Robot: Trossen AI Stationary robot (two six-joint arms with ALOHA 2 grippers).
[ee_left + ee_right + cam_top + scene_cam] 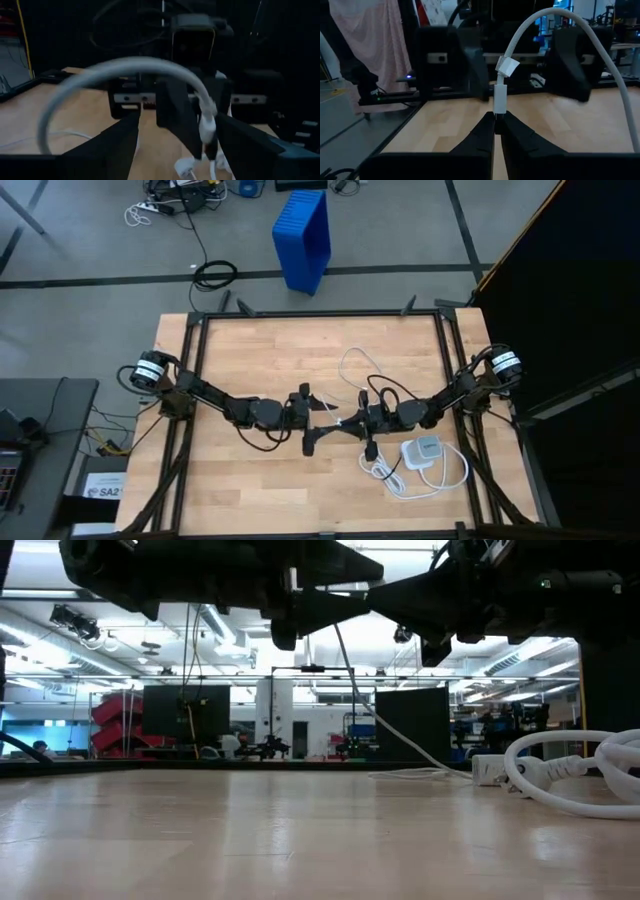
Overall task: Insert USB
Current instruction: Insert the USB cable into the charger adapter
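The USB is a thin white cable (352,360), looped on the far middle of the table and rising to a small white plug (500,97). My right gripper (495,120), raised over the table's middle (347,423), is shut on that plug. My left gripper (316,420) faces it at the same height and is open. Its two fingers (117,140) stand on either side of the plug and the right fingertips without touching. From the plug the cable arches over and hangs down to the table (400,745). My right gripper pinches the USB plug between its two fingertips by the plug's end (498,115) opposite the cable. The white body sticks out beyond the fingertips toward the left gripper. The plug is lifted clear of the table, and the cable trails slack from it.
A white rounded-square charger block (422,451) lies on the table right of centre, toward the near edge, with its thicker white cord (405,478) coiled beside it. The cord shows at the right in the low view (560,772). Bare wood lies to the left and near side.
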